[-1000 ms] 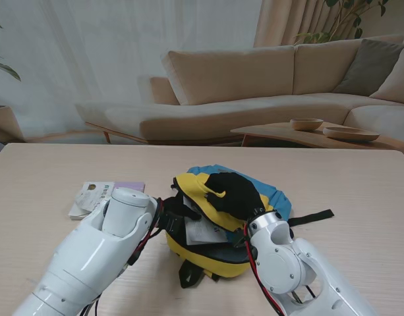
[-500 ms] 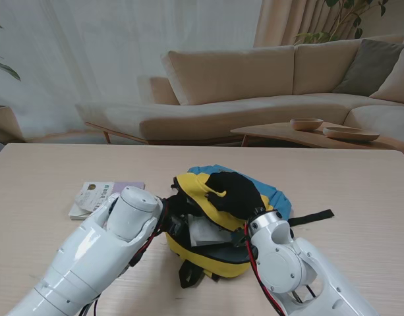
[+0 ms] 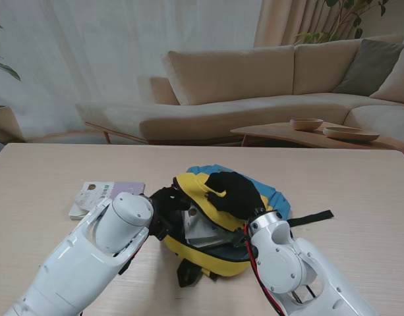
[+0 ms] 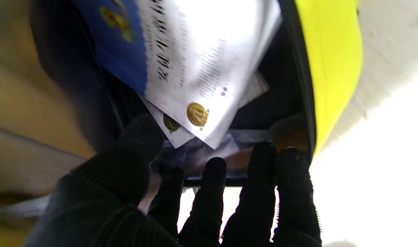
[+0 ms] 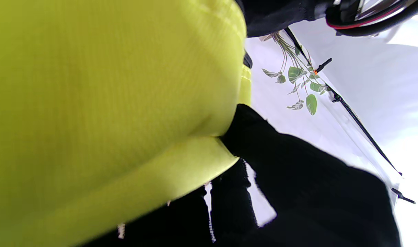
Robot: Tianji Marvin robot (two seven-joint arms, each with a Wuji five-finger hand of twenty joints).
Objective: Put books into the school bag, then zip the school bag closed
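In the stand view, the remaining book [image 3: 106, 195] is seen on the bench just left of the spread left robot hand [image 3: 165, 201], while the bag [image 3: 208, 257] flap is pinched by the right robot hand [image 3: 233, 193].

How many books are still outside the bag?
1 that I can make out: a book on the table left of the bag. My left arm may hide others; at least two already sit in the bag.
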